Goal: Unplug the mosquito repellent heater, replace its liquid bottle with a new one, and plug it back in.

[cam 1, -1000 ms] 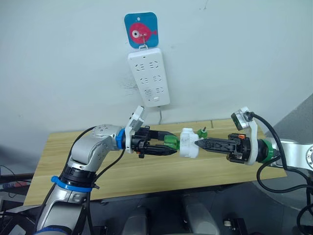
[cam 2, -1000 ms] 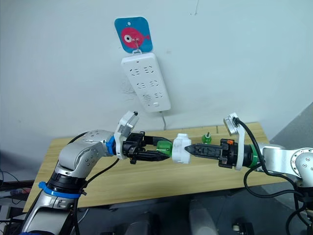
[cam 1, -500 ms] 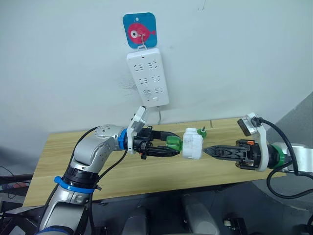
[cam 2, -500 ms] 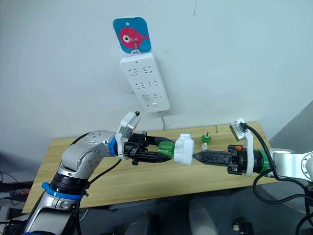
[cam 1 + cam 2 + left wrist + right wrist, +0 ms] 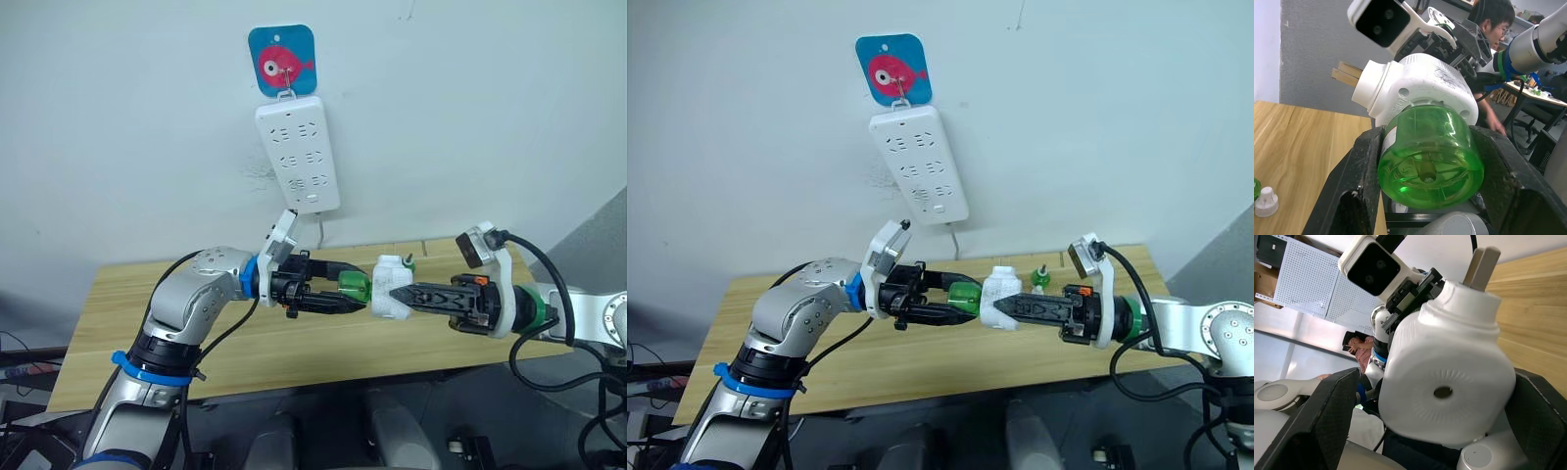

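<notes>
Left gripper (image 5: 345,294) clamps the green bottle (image 5: 353,288); right gripper (image 5: 400,293) seemingly grips the heater (image 5: 391,287).

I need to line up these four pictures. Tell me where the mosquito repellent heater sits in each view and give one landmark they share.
Left eye view: mosquito repellent heater mid-air at centre, between the left gripper and right gripper.
Right eye view: centre, below the power strip.
Left wrist view: upper centre, above the green bottle.
Right wrist view: centre, prongs at the top.
Shared landmark: the wooden table.
</notes>
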{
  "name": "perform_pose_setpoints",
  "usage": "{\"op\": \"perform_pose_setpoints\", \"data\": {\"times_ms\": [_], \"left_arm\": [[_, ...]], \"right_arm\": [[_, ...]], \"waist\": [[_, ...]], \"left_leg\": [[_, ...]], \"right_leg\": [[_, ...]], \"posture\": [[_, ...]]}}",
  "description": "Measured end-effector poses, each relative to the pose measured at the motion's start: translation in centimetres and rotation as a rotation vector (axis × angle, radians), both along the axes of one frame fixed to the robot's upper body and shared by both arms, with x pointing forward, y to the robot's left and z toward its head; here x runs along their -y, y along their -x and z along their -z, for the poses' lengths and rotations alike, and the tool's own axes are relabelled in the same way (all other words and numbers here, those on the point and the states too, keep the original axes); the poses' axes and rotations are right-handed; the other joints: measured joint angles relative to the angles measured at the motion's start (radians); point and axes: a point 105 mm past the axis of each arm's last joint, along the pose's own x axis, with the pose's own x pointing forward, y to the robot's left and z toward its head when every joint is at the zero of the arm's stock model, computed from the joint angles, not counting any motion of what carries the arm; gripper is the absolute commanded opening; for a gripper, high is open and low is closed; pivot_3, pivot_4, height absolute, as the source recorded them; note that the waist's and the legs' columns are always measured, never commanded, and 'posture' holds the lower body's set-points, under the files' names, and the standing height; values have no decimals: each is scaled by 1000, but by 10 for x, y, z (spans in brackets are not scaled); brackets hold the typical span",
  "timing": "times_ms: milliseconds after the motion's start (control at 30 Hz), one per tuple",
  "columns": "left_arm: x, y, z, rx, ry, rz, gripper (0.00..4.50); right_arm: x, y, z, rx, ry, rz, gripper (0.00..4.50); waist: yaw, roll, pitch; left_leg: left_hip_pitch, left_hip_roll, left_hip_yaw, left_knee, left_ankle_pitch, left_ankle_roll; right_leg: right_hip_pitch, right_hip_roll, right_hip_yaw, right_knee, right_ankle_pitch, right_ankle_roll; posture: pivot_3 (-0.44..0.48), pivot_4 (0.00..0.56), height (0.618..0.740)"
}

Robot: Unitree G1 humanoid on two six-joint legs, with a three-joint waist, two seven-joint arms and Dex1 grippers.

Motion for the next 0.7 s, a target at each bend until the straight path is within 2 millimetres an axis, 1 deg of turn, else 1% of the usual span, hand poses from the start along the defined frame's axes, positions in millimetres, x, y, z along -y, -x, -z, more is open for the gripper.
{"op": "perform_pose_setpoints", "data": {"times_ms": [33, 67, 133, 167, 200, 233, 433, 500, 567, 667, 700], "left_arm": [[1, 0, -1, 3, 2, 1, 2344], [1, 1, -1, 6, 2, 2, 2344], [2, 2, -2, 13, 4, 2, 2344], [3, 2, -2, 14, 6, 2, 2344], [3, 2, -3, 17, 7, -1, 2344], [3, 1, -3, 18, 6, -4, 2344], [2, -1, -3, 28, 0, -23, 2344], [1, -1, -3, 59, -2, -21, 3063], [2, -1, -4, 128, -8, -18, 3567], [0, -3, 1, 257, -49, -16, 4473], [-2, -4, 4, 297, -63, -19, 4500]], "right_arm": [[-1, 0, 0, 0, -3, 0, 4500], [-1, -1, 0, -1, -7, 0, 4328], [-3, -1, 1, -5, -10, 2, 3932], [-3, -2, 1, -6, -10, 4, 3555], [-3, -3, 2, -11, -8, 8, 3285], [-3, -3, 3, -13, -8, 10, 3129], [-4, -5, 3, -17, -11, 18, 3132], [-4, -5, 3, -19, -14, 18, 3132], [-5, -5, 4, -21, -17, 18, 3132], [-3, -7, 6, -34, -10, 31, 3132], [-2, -8, 7, -40, -10, 38, 3132]], "waist": [[0, 0, 0], [0, 0, 0], [0, 0, 0], [0, 0, 0], [0, 0, 0], [0, 0, 0], [1, 0, 0], [1, 0, 0], [1, 0, 0], [5, 0, 0], [5, 0, 0]], "left_leg": [[0, 0, 0, 0, 0, 0], [0, 0, 0, 0, 0, 0], [0, 0, 0, 0, 0, 0], [0, 0, 0, 0, 0, 0], [0, 0, 0, 0, 0, 0], [0, 0, 0, 0, 0, 0], [0, 0, 0, 0, 0, 0], [0, 0, 0, 0, 0, 0], [0, 0, 0, 0, 0, 0], [0, 0, 0, 0, 0, 0], [0, 0, 1, 0, 0, 0]], "right_leg": [[0, 0, 0, 0, 0, 0], [0, 0, 0, 0, 0, 0], [0, 0, 0, 0, 0, 0], [0, 0, 0, 0, 0, 0], [0, 0, 0, 0, 0, 0], [0, 0, 0, 0, 0, 0], [0, 0, 0, 0, 0, 0], [0, 0, 0, 0, 0, 0], [0, 0, 0, 0, 0, 0], [0, 0, 0, 0, 0, 0], [0, 0, 0, 0, 0, 0]], "posture": [[-188, 143, 740], [-188, 143, 740], [-188, 143, 740], [-188, 143, 740], [-186, 144, 740], [-186, 144, 740], [-183, 147, 740], [-179, 149, 740], [-179, 149, 740], [-174, 151, 740], [-174, 151, 740]]}}
